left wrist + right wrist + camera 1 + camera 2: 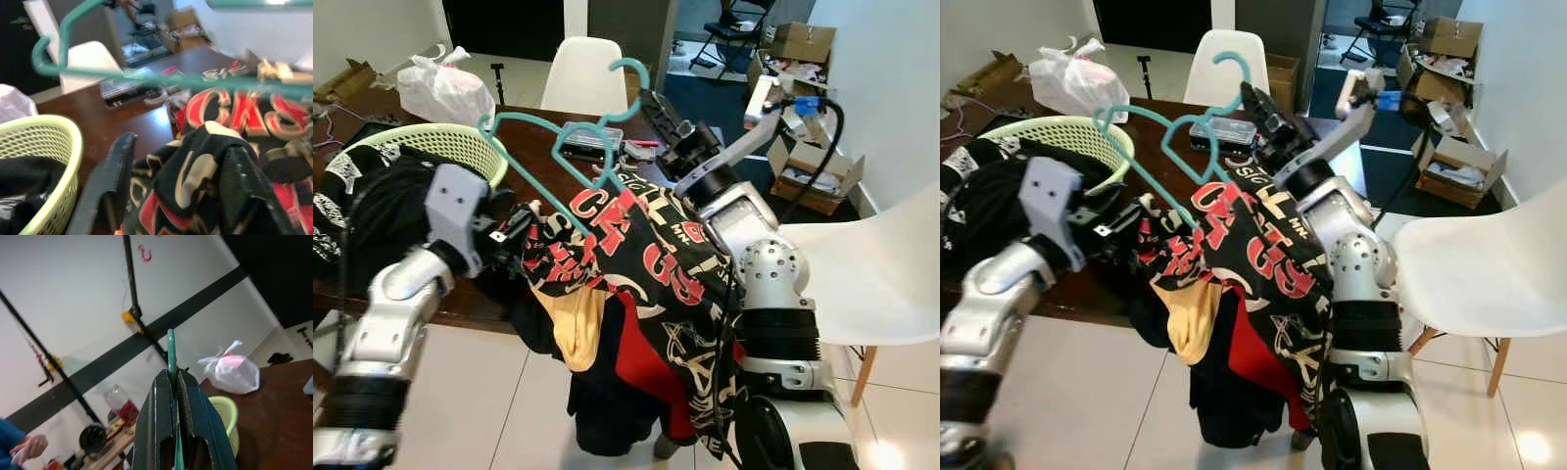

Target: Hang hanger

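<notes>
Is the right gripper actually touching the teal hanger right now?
Touching. In the right wrist view the right gripper has its two black fingers closed on the teal hanger, which rises from between them.

Bright, even indoor light; glare on the floor tiles (886, 455); left wrist view soft and blurred.

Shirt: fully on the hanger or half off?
Half off. The shirt drapes in a bunch below the teal hanger, between the left hand's open fingers.

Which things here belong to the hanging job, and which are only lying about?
Job: teal hanger, patterned shirt, right gripper shut on hanger, left gripper open around shirt.

Lying about: green laundry basket, white plastic bag, white chair, cardboard boxes.
</notes>
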